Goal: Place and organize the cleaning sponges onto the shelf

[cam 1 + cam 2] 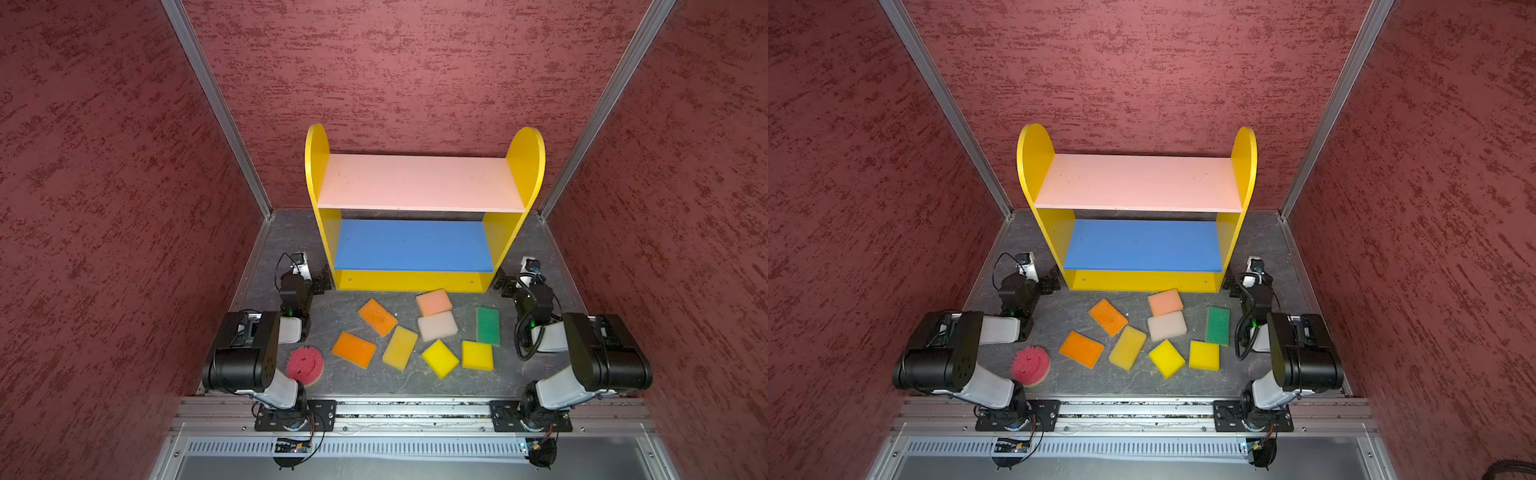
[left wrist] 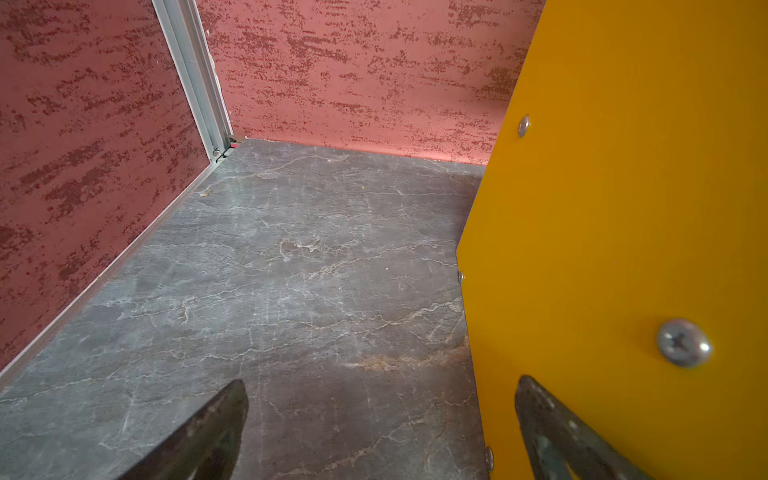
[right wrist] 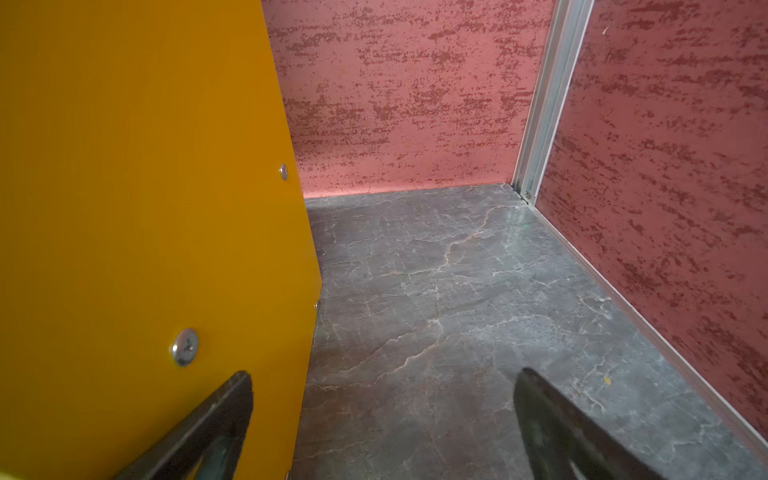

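Flanking the shelf [image 1: 411,280], left gripper [image 2: 381,384], right gripper [image 3: 385,374], jaws wide, empty

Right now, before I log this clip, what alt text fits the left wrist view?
The left hand, open and empty, points across the grey marble-patterned tabletop beside the yellow wooden side panel of the shelf. Red textured walls meet at an aluminium corner post behind.

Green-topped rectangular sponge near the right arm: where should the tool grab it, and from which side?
Probably from above: bring the open right tool down and pinch the green-topped rectangular foam sponge across its narrow width, at mid-length. It lies flat on the grey marbled tabletop, both long edges bare, while a yellow foam sponge crowds its near end.
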{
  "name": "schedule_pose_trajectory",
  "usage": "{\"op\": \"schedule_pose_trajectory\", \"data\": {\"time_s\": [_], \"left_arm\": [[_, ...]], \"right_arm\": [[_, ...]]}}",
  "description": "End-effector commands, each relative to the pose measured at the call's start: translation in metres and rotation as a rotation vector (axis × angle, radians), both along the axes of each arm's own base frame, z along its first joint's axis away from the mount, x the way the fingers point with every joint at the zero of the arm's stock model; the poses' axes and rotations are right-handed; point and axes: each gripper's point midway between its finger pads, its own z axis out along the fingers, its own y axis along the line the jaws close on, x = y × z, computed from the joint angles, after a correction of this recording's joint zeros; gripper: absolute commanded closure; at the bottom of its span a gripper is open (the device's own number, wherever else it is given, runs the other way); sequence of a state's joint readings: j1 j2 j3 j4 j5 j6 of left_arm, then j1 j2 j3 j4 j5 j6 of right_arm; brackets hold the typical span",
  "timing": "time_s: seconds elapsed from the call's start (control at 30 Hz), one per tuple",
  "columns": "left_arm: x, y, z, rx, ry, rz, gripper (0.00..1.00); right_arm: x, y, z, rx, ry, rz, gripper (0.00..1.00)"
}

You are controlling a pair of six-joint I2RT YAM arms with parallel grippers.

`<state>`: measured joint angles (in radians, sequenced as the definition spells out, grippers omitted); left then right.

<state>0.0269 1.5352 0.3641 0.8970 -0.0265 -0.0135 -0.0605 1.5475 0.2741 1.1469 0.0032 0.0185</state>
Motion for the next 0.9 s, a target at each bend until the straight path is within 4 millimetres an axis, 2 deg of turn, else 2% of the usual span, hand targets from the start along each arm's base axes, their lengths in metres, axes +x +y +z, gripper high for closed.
{"op": "schedule_pose_trajectory", "data": {"time_s": [0.0, 0.2, 0.33, 0.87], "left_arm": [[0.0031, 0.0, 0.006, 0.001, -0.017, -0.002, 0.01], [0.0027, -0.0001, 0.0052, -0.001, -0.015, -0.004, 0.01], [0.0026, 0.0, 0.0054, -0.001, -0.016, -0.004, 0.01], [0.0028, 0.0004, 0.0056, -0.002, -0.016, -0.003, 0.01]], "right_arm": [[0.0019, 0.0001, 0.0048, 0.002, -0.016, 0.003, 0.01], [0.002, -0.0001, 0.0051, 0.002, -0.017, 0.002, 0.01], [0.0025, -0.0071, 0.0044, 0.011, -0.013, -0.039, 0.01], [0.0032, -0.0068, 0.0036, 0.012, -0.009, -0.038, 0.01]]}}
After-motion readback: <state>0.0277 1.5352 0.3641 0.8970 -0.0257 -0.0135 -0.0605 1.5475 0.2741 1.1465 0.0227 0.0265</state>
